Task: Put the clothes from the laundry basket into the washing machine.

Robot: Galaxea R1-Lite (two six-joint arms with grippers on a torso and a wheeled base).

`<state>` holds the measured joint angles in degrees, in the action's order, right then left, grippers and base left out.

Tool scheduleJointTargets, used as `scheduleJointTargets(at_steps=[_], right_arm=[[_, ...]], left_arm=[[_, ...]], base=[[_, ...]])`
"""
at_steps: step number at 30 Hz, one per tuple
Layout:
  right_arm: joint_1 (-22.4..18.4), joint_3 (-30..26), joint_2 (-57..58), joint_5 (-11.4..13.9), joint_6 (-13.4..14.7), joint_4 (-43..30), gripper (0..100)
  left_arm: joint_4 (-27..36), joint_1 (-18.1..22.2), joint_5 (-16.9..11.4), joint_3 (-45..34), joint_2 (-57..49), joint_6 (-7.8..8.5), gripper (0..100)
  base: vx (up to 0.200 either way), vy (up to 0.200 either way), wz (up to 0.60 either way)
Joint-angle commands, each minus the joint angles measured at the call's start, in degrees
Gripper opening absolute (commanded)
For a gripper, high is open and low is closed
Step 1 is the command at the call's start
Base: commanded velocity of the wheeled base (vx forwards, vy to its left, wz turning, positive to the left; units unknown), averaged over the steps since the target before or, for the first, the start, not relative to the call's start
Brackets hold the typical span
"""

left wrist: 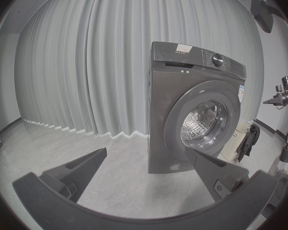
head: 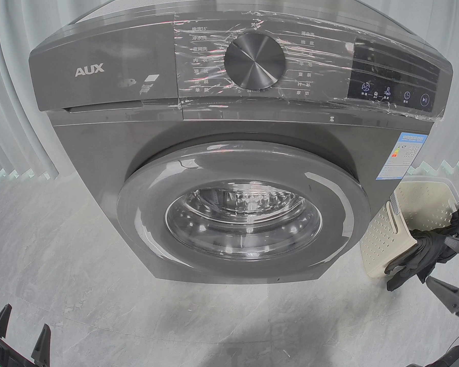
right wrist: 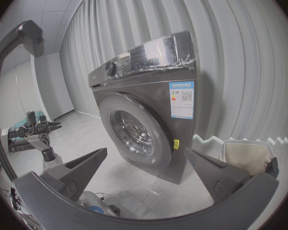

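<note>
Dark clothes (head: 427, 253) draped over rim of cream basket (head: 385, 238), on floor (head: 86, 261) just R of washing machine (head: 239, 123); round door (head: 242, 215) shut. R claw (right wrist: 145, 151) near basket, wide, empty. L claw (left wrist: 145, 150) low, well apart on L side, wide, empty.

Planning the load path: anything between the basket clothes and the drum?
Yes. The washing machine door is shut across the drum opening. The dark clothes drape over the laundry basket, at the robot's right.
</note>
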<state>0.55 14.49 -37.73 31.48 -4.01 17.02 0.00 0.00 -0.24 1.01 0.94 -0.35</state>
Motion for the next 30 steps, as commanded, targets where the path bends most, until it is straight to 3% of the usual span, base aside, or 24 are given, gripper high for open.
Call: scheduleJointTargets(at_steps=[1, 2, 4, 5, 6, 7, 10, 11, 12, 14, 18, 30], right_arm=[[5.1, 1.9, -17.4, -2.2, -0.3, 7.2, 100], [8.9, 2.6, -18.8, -5.1, 1.3, 7.2, 100], [12.6, 4.0, -20.7, -9.5, 3.7, 7.3, 100], [12.9, 4.1, -20.9, -9.9, 3.8, 7.3, 100], [16.6, 6.2, -23.0, -14.4, 6.6, 7.4, 100], [18.3, 7.3, -24.0, -16.7, 8.4, 7.5, 100], [22.0, 8.9, -26.3, -22.0, 13.1, 9.3, 100], [22.0, 8.9, -26.3, -22.0, 13.1, 9.3, 100], [23.0, 9.0, -27.9, -25.0, 14.7, 11.4, 100], [23.2, 8.9, -29.7, -26.6, 15.3, 13.8, 100], [23.3, 8.6, -32.5, -27.2, 15.3, 18.1, 100], [26.3, 7.7, -34.4, -27.3, 15.4, 19.0, 100]], left_arm=[[0.0, 0.0, 0.0, -1.0, -0.9, -0.09, 100], [0.0, 0.0, 0.0, -1.0, -0.9, -0.09, 100], [0.0, 0.0, 0.0, -1.0, -0.9, -0.09, 100], [0.0, 0.0, 0.0, -1.0, -0.9, -0.09, 100], [0.0, 0.0, 0.0, -1.0, -0.9, -0.09, 100], [0.0, 0.0, 0.0, -1.0, -0.9, -0.09, 100], [0.0, 0.0, 0.0, -1.0, -0.9, -0.17, 100], [0.0, 0.0, 0.0, -1.0, -0.9, -0.17, 100], [0.0, 0.0, 0.0, -1.0, -0.9, -0.17, 100], [0.0, 0.0, 0.1, -1.0, -0.9, -0.26, 100], [0.0, 0.0, 0.0, -1.0, -0.9, -0.09, 100], [0.0, 0.0, 0.1, -1.0, -0.9, -0.09, 100]], base=[[0.0, 0.0, 0.0], [0.0, 0.0, 0.0], [0.0, 0.0, 0.0], [0.0, 0.0, 0.0], [0.0, 0.0, 0.0], [0.2, 0.0, 0.0], [0.2, 0.0, 0.0], [0.2, 0.0, 0.0], [0.2, 0.0, 0.0], [0.2, 0.0, 0.0], [0.2, 0.0, 0.0], [0.0, 0.0, 0.0]])
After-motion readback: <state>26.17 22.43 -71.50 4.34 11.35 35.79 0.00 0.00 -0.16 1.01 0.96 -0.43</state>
